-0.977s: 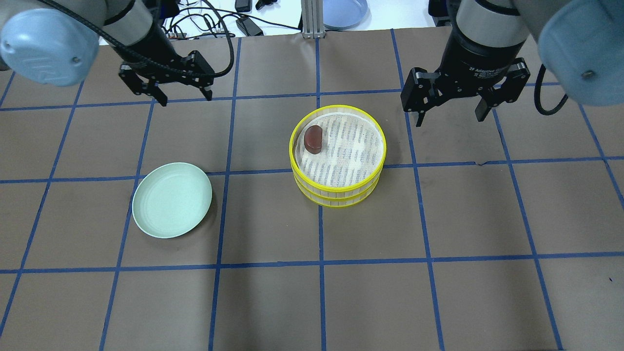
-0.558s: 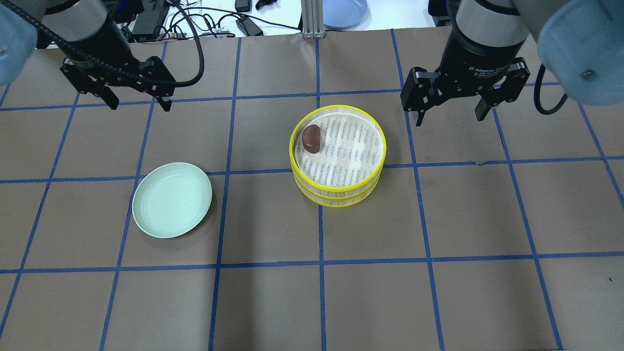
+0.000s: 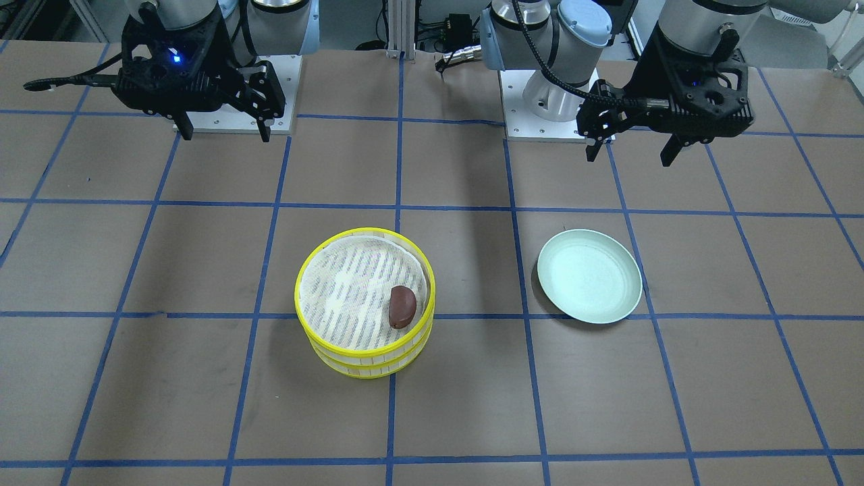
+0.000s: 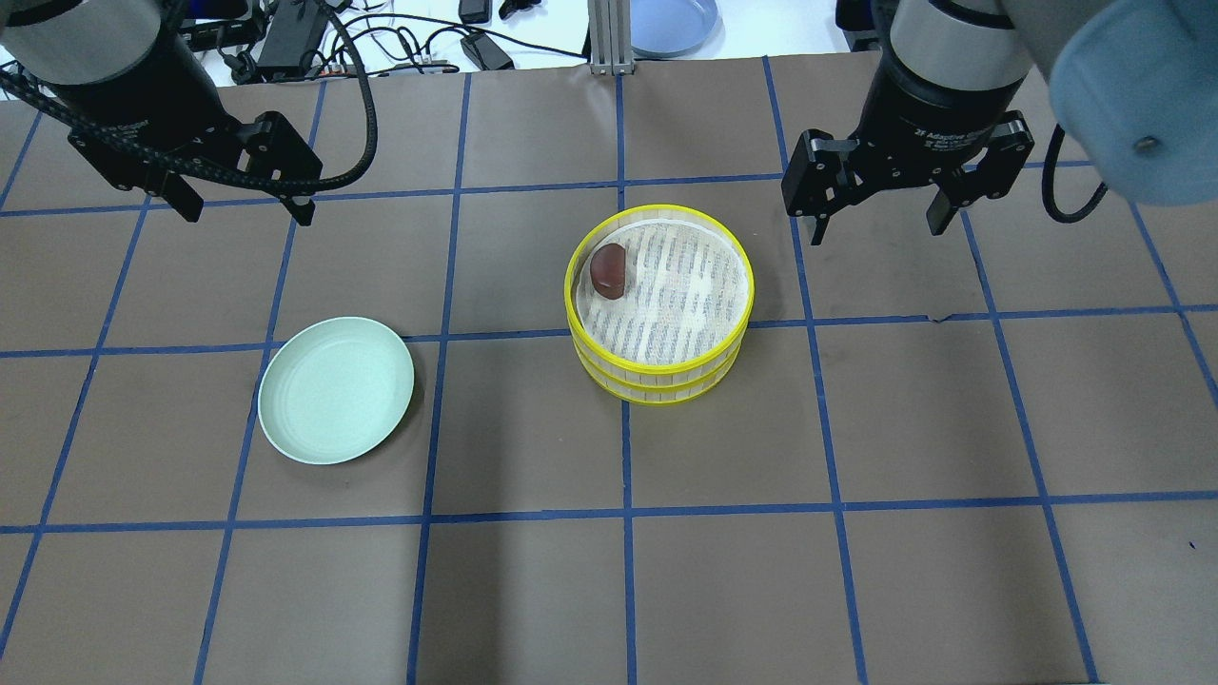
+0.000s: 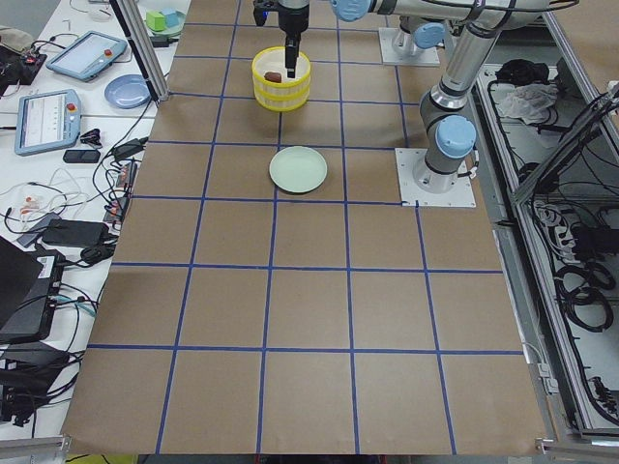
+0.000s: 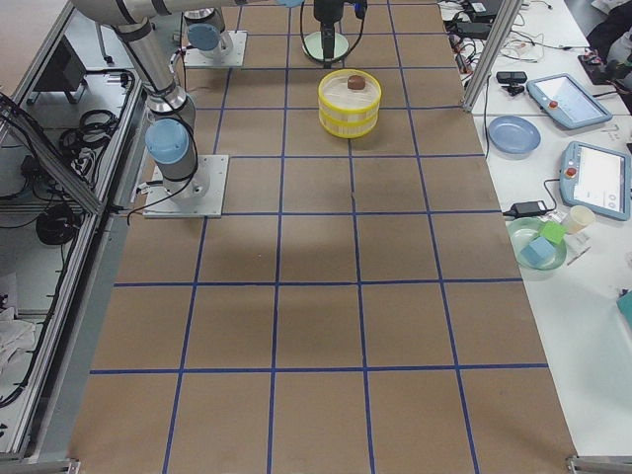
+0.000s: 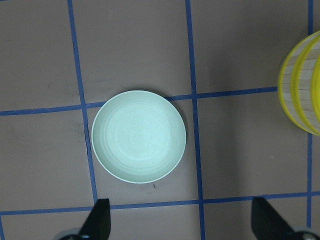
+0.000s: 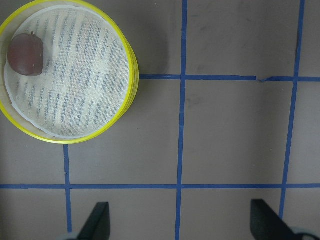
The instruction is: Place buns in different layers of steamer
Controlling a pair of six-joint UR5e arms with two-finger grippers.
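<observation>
The steamer (image 4: 659, 304) stands as a two-layer yellow-rimmed stack mid-table. It also shows in the front view (image 3: 364, 300) and the right wrist view (image 8: 67, 72). The dark reddish-brown bun (image 4: 608, 270) lies on the top layer's liner near its rim; it also shows in the front view (image 3: 401, 306) and the right wrist view (image 8: 25, 54). The cream-white bun is out of sight. My left gripper (image 4: 243, 205) is open and empty, high at the back left. My right gripper (image 4: 875, 214) is open and empty, back right of the steamer.
An empty pale green plate (image 4: 336, 389) lies left of the steamer; it fills the middle of the left wrist view (image 7: 138, 143). Cables and a blue plate (image 4: 671, 21) lie beyond the table's far edge. Blue tape lines grid the brown table.
My left arm has swung further left and up, away from the steamer. The right arm, bun, steamer and plate have stayed put.
</observation>
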